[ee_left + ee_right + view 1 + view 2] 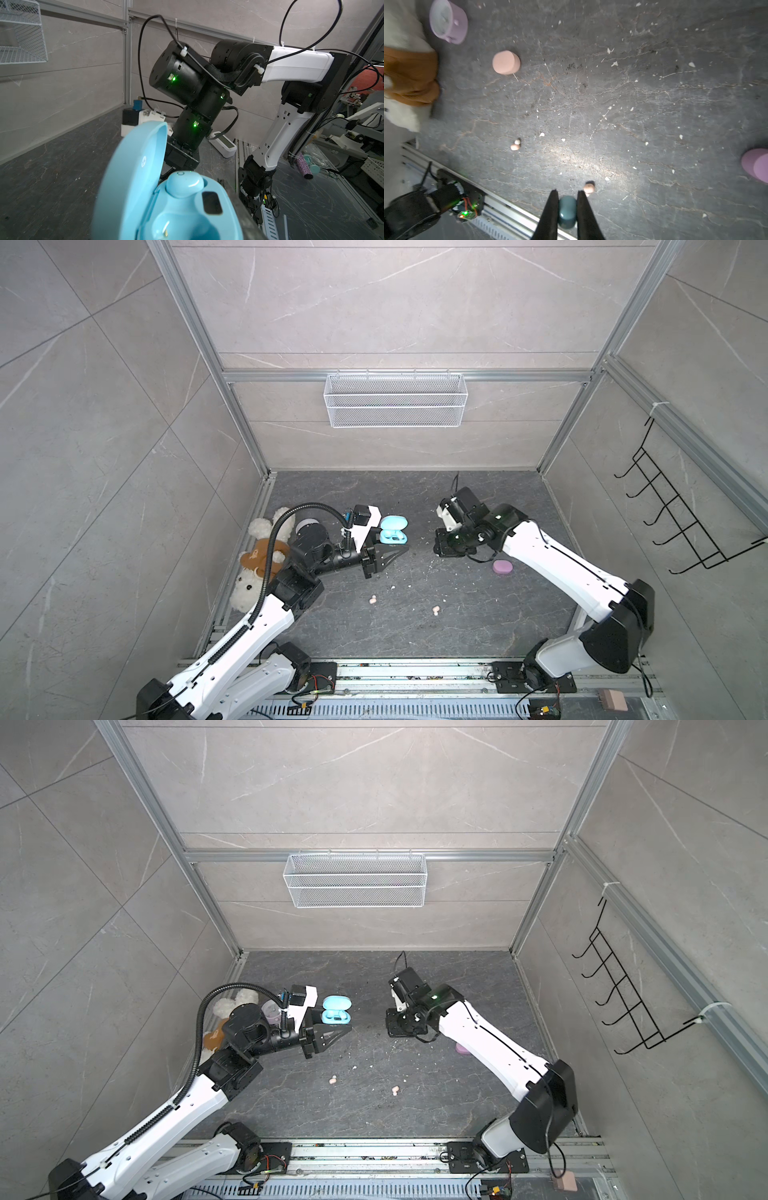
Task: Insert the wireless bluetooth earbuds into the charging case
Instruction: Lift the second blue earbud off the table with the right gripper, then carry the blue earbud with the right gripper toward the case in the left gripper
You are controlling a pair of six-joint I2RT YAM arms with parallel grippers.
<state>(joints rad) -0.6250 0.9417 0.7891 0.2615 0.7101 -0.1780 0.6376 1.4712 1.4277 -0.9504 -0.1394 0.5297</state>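
My left gripper (398, 546) is clamped on the open blue case (133, 178). One blue bud (184, 184) sits in it, beside an empty socket. A shut lilac case (503, 567) lies by my right arm. My right gripper (567, 192) pinches the other blue bud (567, 212). On the floor (415, 639) lie a peach bud (373, 600) and, apart from it, a second peach bud (436, 610).
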